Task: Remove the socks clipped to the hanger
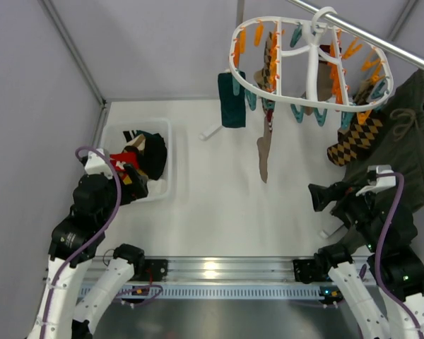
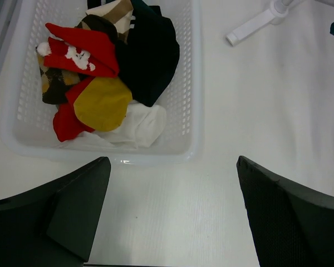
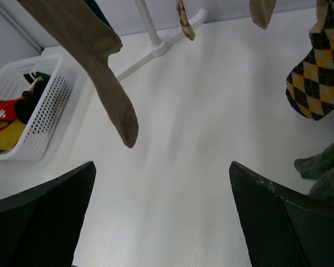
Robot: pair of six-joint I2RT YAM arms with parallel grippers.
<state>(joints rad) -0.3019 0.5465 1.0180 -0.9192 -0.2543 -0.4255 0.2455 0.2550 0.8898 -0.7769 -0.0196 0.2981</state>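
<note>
The white oval hanger (image 1: 312,70) hangs from a metal rail at the top right, with orange and teal clips round it. Clipped to it hang a dark teal sock (image 1: 232,99), a long brown sock (image 1: 263,152) and a brown-and-yellow argyle sock (image 1: 355,141). The brown sock (image 3: 108,83) and argyle sock (image 3: 314,83) dangle ahead of my right gripper (image 3: 161,167), which is open, empty and high over the table. My right gripper (image 1: 318,197) sits below the hanger's right side. My left gripper (image 2: 172,167) is open and empty just short of the basket; overhead, my left gripper (image 1: 136,182) is at the left.
A white perforated basket (image 2: 192,111) at the left holds red, yellow, white and black socks. The metal rail (image 1: 381,42) crosses the top right. A dark green drawstring garment (image 1: 403,134) hangs at the far right. A white stand foot (image 1: 215,131) lies on the table behind.
</note>
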